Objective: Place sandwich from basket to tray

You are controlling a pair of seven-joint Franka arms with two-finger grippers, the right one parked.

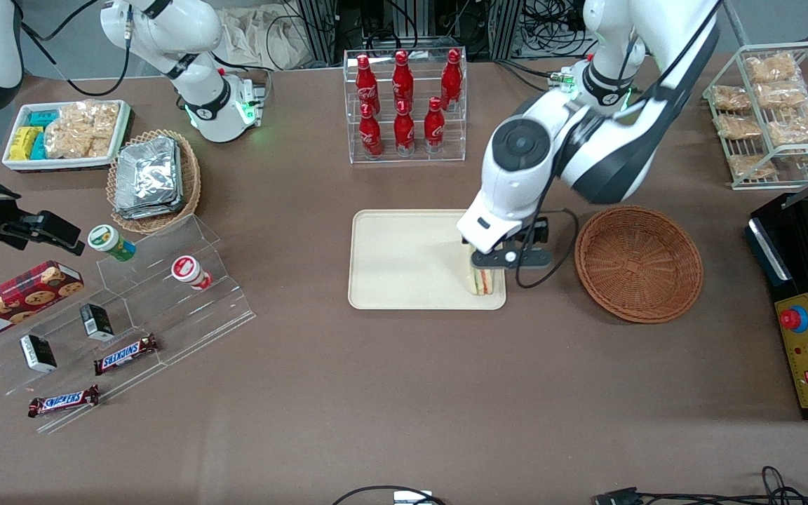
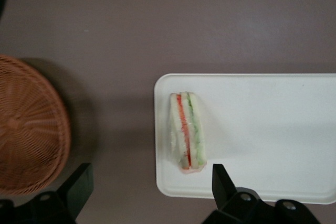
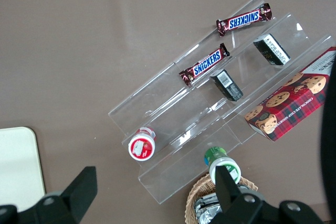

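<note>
Gripper [image 2: 149,182] hung over the tray [image 1: 397,266] with its fingers [image 2: 79,184] wide apart. Below it the sandwich [image 2: 186,132] lay on the tray, near the empty basket [image 1: 637,263]. 2 candy bars [image 3: 244,19] read SNICKERS.

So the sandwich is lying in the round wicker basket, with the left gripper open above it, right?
Not quite. The sandwich lies on the tray, near the edge closest to the basket, which holds nothing. The left wrist view shows this. The gripper is indeed open above it.
</note>
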